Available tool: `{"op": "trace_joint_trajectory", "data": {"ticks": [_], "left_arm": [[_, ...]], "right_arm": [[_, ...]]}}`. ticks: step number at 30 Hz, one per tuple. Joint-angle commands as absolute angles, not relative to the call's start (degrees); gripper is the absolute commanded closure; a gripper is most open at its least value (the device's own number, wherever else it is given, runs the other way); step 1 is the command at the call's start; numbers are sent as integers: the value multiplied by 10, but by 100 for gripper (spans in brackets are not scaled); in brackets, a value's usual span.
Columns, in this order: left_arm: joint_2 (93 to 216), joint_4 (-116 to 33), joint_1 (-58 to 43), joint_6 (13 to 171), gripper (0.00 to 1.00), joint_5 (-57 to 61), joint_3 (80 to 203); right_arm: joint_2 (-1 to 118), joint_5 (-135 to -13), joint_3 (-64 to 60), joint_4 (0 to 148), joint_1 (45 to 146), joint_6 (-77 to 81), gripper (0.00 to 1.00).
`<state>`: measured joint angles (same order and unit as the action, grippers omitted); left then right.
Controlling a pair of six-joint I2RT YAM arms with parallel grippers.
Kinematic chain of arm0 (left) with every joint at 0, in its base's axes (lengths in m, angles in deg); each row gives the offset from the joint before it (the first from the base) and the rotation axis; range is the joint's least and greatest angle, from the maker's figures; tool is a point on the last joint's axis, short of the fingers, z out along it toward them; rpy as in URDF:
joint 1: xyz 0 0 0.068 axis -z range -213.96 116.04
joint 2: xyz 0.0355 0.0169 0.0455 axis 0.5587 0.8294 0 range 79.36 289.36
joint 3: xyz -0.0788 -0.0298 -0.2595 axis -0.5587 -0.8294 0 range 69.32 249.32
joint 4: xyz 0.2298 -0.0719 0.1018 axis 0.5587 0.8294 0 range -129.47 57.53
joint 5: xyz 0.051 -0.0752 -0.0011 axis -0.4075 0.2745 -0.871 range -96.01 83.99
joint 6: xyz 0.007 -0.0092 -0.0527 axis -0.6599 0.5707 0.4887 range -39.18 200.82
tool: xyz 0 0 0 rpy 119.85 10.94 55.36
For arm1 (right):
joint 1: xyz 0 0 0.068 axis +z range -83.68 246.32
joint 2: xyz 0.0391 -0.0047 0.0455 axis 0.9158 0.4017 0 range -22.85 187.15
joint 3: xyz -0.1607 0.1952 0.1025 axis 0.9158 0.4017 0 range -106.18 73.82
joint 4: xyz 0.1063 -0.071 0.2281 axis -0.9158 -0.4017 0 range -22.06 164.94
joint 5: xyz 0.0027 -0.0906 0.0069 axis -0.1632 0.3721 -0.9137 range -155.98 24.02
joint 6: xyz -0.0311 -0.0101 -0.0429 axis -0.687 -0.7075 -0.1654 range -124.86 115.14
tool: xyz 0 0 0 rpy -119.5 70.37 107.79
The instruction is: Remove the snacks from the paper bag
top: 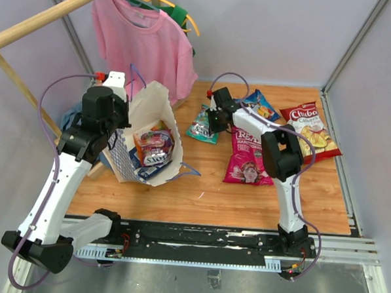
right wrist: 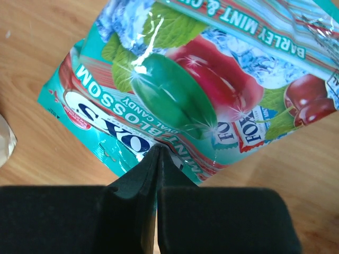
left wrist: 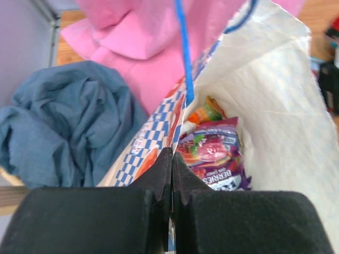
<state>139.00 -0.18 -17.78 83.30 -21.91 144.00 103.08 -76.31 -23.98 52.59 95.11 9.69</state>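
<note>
The paper bag stands open at the left, white inside and blue-checkered outside. My left gripper is shut on its near rim. Inside lies a purple berries packet, also in the left wrist view, with other packets under it. My right gripper is shut on the edge of a teal mint-candy packet, seen close in the right wrist view, jaws pinched together. A blue bag, a pink-red REAL bag and a red-white Chiba bag lie on the wooden table.
A pink T-shirt hangs on a wooden rail behind the bag. A blue-grey cloth lies left of the bag. The bag's blue cord handle hangs up in front of the left wrist camera. Walls close the table at back and right.
</note>
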Motion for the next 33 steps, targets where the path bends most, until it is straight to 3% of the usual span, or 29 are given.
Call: {"op": "trace_joint_trajectory", "data": {"ticks": [1, 6, 9, 11, 14, 18, 20, 24, 33], "left_arm": [[1340, -73, -181, 808, 99, -110, 1409], [1294, -122, -181, 771, 99, -35, 1367], [1290, -130, -175, 756, 99, -33, 1356], [1300, -130, -168, 751, 99, -59, 1353], [1321, -124, -151, 741, 99, -113, 1353], [1332, -129, -146, 743, 100, -139, 1349], [1330, -136, -145, 745, 99, -135, 1342], [1327, -148, -141, 754, 100, -135, 1328], [1313, -146, -129, 744, 100, -177, 1316]], "right_arm": [[1080, -718, -319, 474, 936, 71, 99], [1097, -725, -377, 442, 914, 67, 99], [1003, -756, -301, 495, 915, 66, 95], [884, -780, -213, 578, 916, 80, 74], [730, -806, -102, 651, 916, 111, 33], [587, -876, -10, 695, 919, 158, 2], [540, -883, 24, 703, 943, 167, 1], [526, -761, -11, 627, 1045, 119, 1], [701, -615, -203, 493, 1181, 47, 2]]}}
